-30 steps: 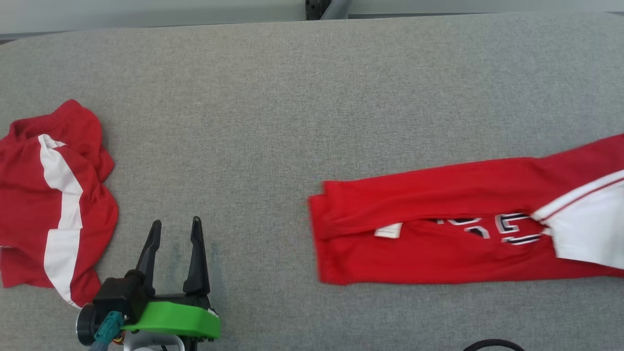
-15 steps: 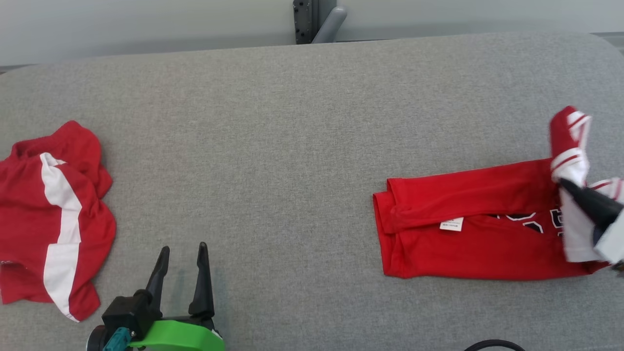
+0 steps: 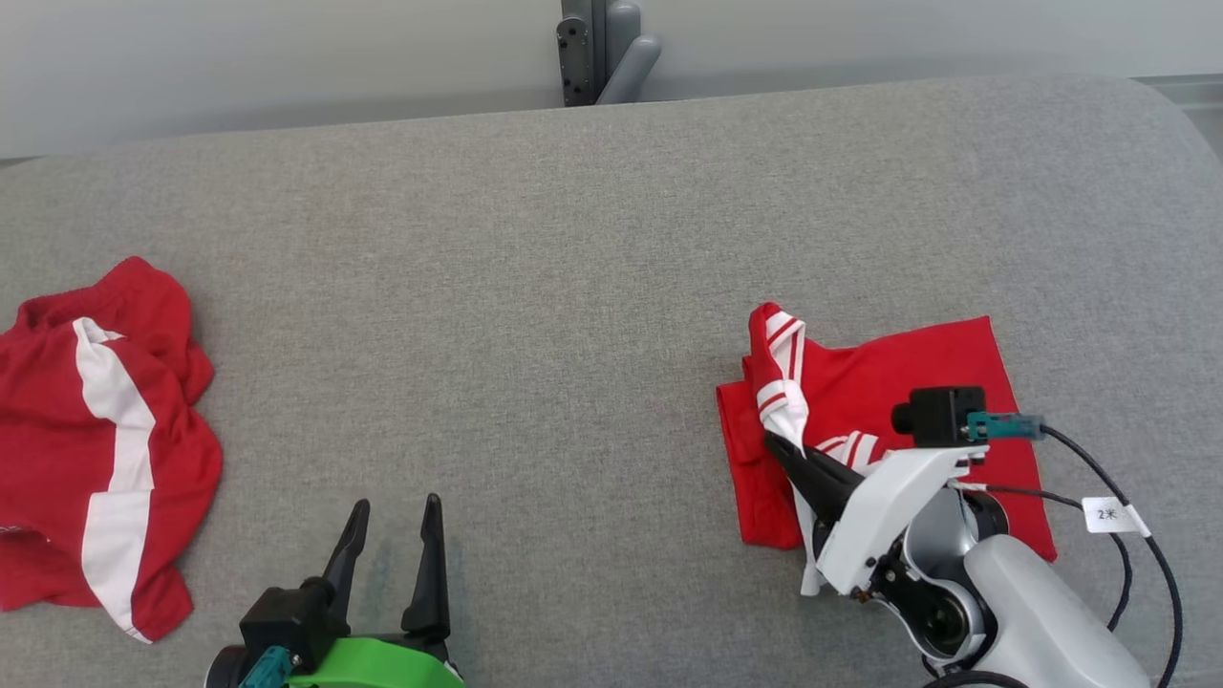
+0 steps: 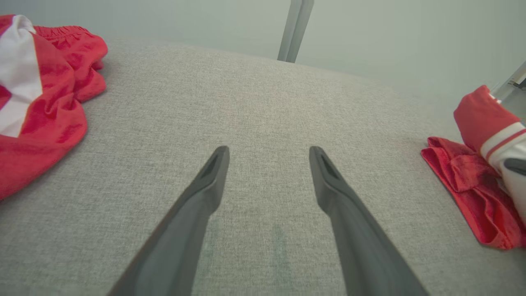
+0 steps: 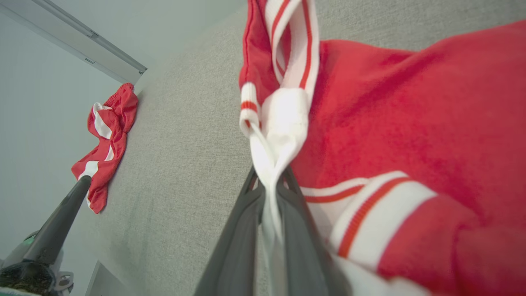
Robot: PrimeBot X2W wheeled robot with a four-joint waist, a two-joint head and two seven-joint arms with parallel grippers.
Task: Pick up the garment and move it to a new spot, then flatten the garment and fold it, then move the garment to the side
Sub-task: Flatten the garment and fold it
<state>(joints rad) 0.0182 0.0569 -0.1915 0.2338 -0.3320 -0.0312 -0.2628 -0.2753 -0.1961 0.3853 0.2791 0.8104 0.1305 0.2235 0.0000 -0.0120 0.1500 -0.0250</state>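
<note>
Grey padded table [image 3: 573, 268] spans the head view, and the garment [image 3: 917, 373], a red jersey doubled over, lies at lower right. The right gripper [image 3: 779, 447] reaches in from the lower right corner, its fingers clamped on the white striped trim [image 3: 785, 406] at the jersey's left end, which stands above the flat layers. The left gripper [image 3: 396, 506] sits at the bottom edge, fingers spread and empty, well apart from the jersey. A spare garment [image 3: 96, 449] lies crumpled at far left. In the left wrist view, bare table shows between the parted fingers and the jersey [image 4: 464, 181] lies off at the right edge. In the right wrist view, the trim [image 5: 283, 119] rises straight ahead of the pinching fingers, red cloth spreading to the right. The right arm is plainly the nearer, so laying the trim down looks like its job.
</note>
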